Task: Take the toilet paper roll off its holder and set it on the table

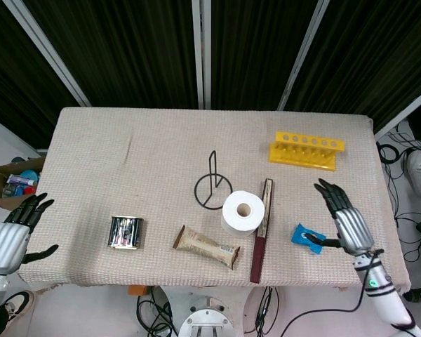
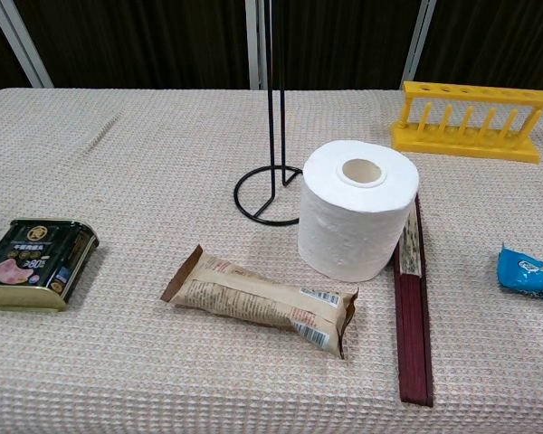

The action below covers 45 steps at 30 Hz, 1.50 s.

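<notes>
Landmark: the black wire holder (image 1: 212, 188), standing near the middle of the table (image 1: 126, 147).

Head view only: both hands. The right hand (image 1: 345, 223) hovers well to the right of the holder, near the table's right front edge, fingers spread apart and holding nothing. The left hand (image 1: 14, 234) sits far to the left of the holder, off the table's left edge, fingers also apart and empty. This view also shows a cardboard box (image 1: 14, 184) of small items beyond the table's left edge. The chest view shows neither hand.

Chest view only: the holder's upright rod (image 2: 271, 90) runs out of the top of the frame, bare, with its ring base (image 2: 267, 194) flat on the cloth. Label details on the tin (image 2: 36, 263) and the snack wrapper (image 2: 264, 300) are visible here, too small to read.

Toilet paper roll (image 1: 242, 213): stands on end on the table, core hole facing up, just to the right front of the holder base and off the rod. Its right side touches or nearly touches the dark red slat (image 1: 260, 230); cannot tell which. The snack wrapper lies in front of the roll, the tin well left of the holder.

Roll versus right hand: well apart, no contact. Between them lie the slat and a blue packet (image 1: 305, 236), the packet just beside the hand's thumb side. Yellow rack (image 1: 306, 150) sits right rear of the holder.
</notes>
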Each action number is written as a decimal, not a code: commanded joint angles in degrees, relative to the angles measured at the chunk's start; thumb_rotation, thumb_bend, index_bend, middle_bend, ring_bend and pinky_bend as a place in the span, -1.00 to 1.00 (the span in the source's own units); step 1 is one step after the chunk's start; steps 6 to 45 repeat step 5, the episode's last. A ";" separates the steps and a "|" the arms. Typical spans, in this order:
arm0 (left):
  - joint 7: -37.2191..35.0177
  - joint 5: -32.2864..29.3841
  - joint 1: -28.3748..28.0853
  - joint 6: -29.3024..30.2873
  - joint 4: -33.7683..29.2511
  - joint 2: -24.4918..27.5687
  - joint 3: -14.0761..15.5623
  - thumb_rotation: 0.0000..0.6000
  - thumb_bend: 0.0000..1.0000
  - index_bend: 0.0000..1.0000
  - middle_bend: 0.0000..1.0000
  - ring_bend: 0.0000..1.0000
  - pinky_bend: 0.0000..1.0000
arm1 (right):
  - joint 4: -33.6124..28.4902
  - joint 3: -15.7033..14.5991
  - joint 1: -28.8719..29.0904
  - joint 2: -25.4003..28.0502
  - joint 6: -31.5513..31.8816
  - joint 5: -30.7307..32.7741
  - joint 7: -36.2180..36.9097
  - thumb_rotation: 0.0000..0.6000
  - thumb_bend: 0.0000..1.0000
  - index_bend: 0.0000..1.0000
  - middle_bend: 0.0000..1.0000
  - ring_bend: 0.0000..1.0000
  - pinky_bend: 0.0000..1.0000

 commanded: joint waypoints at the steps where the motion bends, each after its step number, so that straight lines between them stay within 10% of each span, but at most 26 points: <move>1: 0.06 -0.11 0.01 -0.01 0.03 -0.03 -0.04 1.00 -0.78 -0.74 -0.86 -0.89 -0.56 | 3.29 -2.37 -6.70 1.98 5.78 2.01 -7.39 1.00 -0.96 -1.00 -1.00 -1.00 -1.00; 45: 0.18 -0.19 0.08 -0.01 0.09 -0.05 -0.01 1.00 -0.78 -0.74 -0.86 -0.89 -0.56 | 6.26 -1.85 -10.06 0.91 7.73 5.25 -11.66 1.00 -0.96 -1.00 -1.00 -1.00 -1.00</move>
